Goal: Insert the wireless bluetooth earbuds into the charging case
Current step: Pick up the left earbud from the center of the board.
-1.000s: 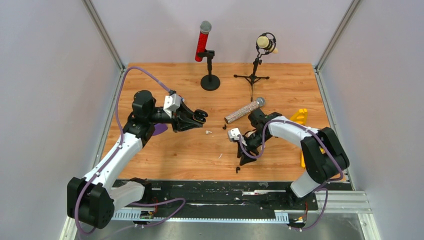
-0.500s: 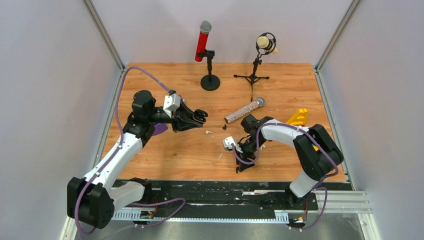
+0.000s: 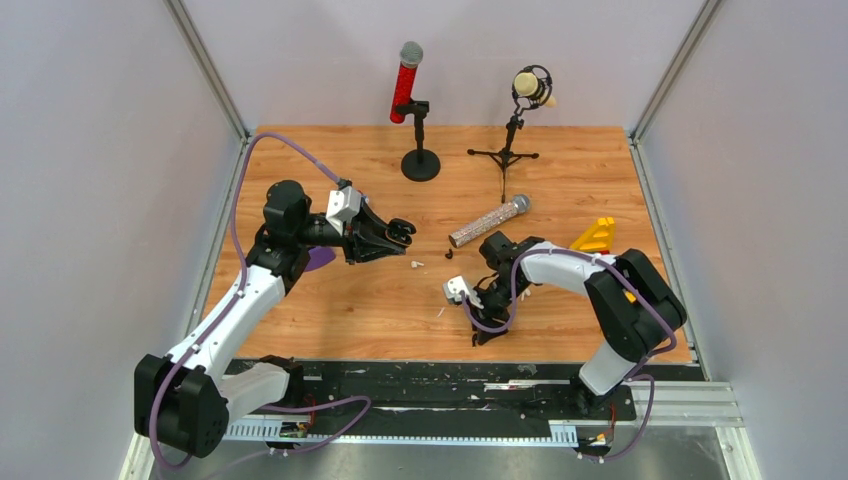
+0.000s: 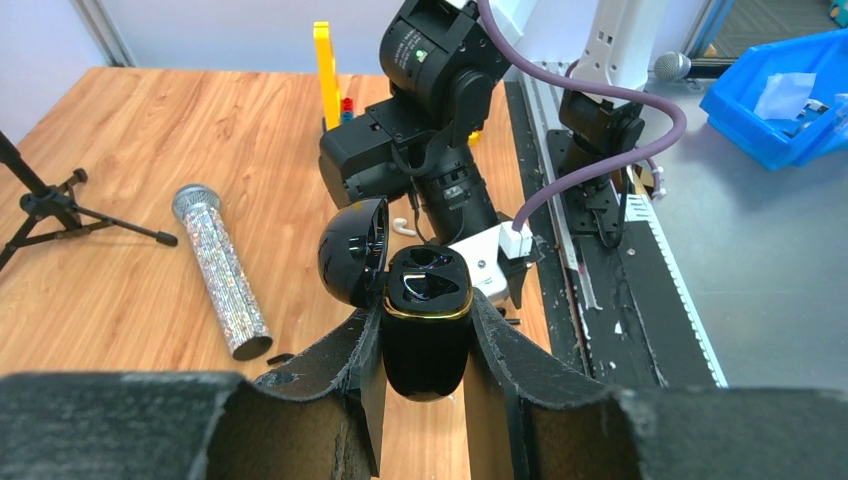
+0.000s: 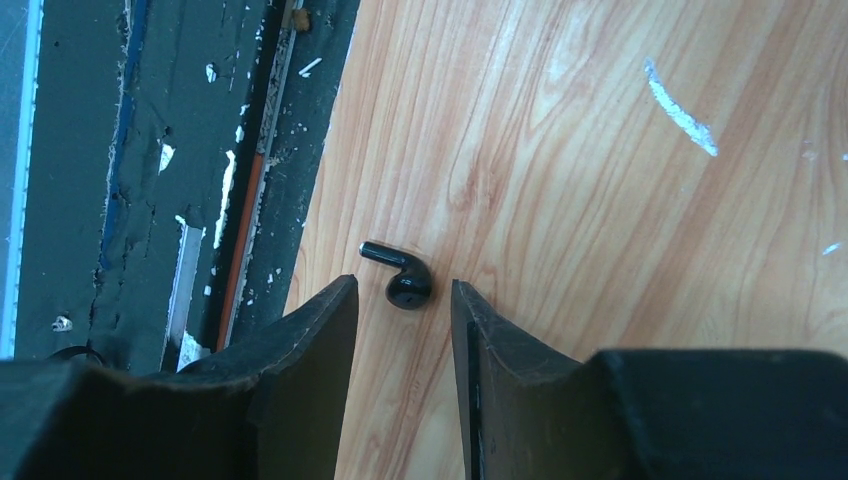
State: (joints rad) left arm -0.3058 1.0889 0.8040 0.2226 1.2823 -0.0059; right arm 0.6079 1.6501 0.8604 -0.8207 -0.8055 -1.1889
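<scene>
The left gripper [image 4: 425, 322] is clamping the black charging case [image 4: 428, 345] by its 2 flat sides, holding it raised off the table with its lid [image 4: 354, 250] swung open. The 2 sockets are facing up and outward, probably so that a bud can be dropped in from the other arm's side.

The right gripper [image 5: 404, 300] is pointing down at the near part of the table [image 3: 560, 160]. Its jaws are parted and holding nothing. 1 black earbud [image 5: 401, 281] is lying on the wood just beyond the fingertips, in line with the gap between them. This looks like the lining-up before a pinch, and the pickup is not yet done.

In the overhead view, 1 white earbud [image 3: 417, 265] and another small black bud [image 3: 449, 254] are lying loose between the 2 arms, well apart from the case.

The surface is orange wood-grain board with pale scuffs, ending at a scratched black rail [image 3: 430, 380] close beside the targeted bud. Plain pale walls are closing in the 3 far sides. At the back, a red microphone [image 3: 406, 80] and a cream microphone [image 3: 531, 88] are standing on stands, and a glittery microphone [image 3: 488, 222] is lying flat.
</scene>
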